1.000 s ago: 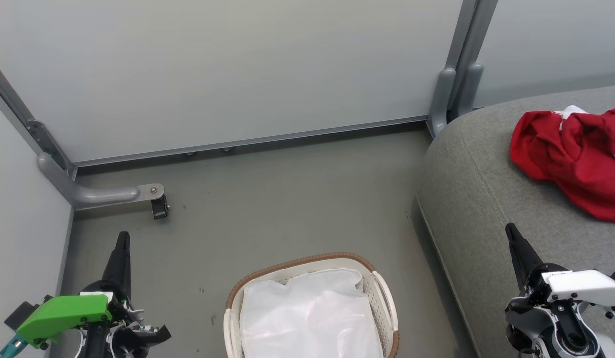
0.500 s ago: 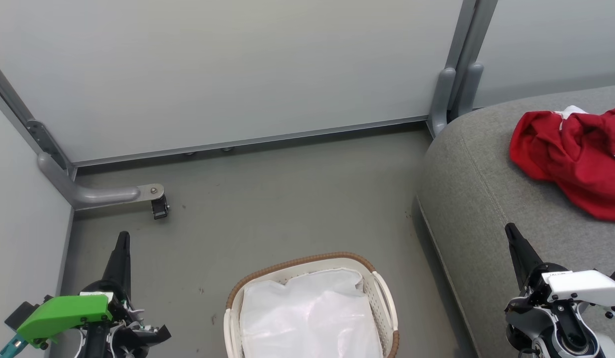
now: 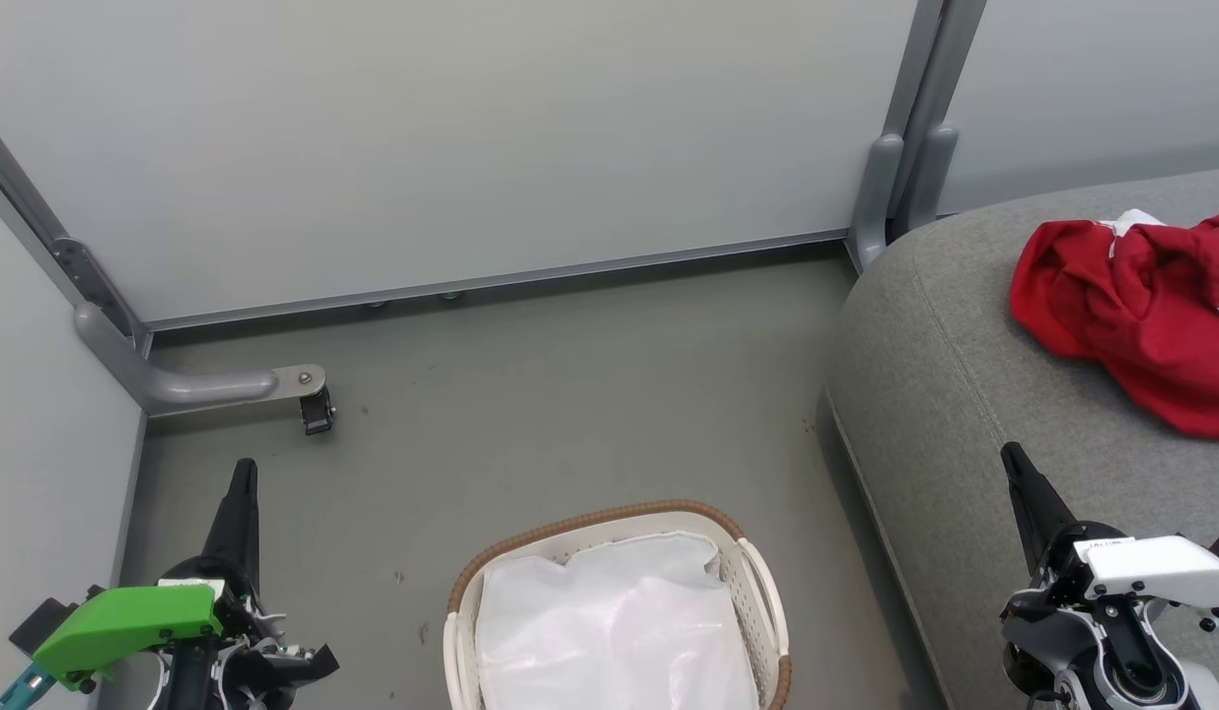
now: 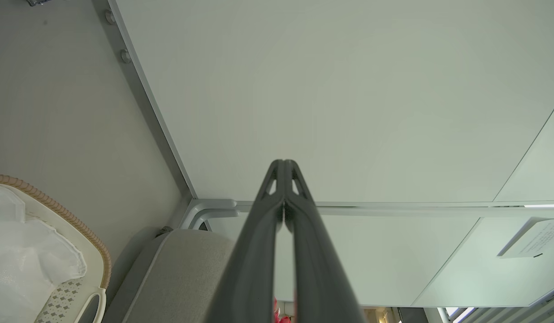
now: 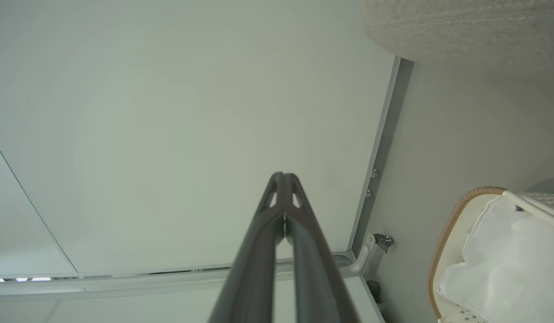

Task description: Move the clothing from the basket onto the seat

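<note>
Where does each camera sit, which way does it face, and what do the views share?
Head view: on the head, facing forward and down at the floor, basket and seat bearing the clothing; left gripper lower left, right gripper lower right.
Left wrist view: on the left wrist, facing along the shut left fingers at the wall; basket lower left.
Right wrist view: on the right wrist, facing along the shut right fingers at the wall; basket lower right.
Shared: all three show the basket.
</note>
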You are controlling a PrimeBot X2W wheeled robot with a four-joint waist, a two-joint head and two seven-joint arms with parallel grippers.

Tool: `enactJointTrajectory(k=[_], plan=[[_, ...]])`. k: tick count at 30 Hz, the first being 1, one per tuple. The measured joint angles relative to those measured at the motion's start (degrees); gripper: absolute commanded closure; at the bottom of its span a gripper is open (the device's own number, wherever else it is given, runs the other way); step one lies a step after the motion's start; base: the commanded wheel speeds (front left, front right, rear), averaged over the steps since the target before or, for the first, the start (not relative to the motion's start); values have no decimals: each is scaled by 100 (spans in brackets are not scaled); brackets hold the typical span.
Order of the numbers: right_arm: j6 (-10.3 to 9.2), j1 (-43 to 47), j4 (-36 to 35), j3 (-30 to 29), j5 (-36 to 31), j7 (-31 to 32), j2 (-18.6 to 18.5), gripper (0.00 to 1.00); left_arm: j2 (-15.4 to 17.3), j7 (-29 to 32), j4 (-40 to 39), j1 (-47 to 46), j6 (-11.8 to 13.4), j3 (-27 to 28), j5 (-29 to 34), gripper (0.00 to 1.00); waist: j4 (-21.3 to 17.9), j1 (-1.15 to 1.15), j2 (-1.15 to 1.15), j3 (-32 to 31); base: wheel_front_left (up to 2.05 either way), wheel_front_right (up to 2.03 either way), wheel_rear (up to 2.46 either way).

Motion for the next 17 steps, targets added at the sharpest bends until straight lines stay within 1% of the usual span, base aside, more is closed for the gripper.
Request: enactJointTrajectory(k=[17], plan=[[0,0,0,0,0,0,0,100,0,0,-1,0,0,0,0,100,0,0,0,0,0,0,0]])
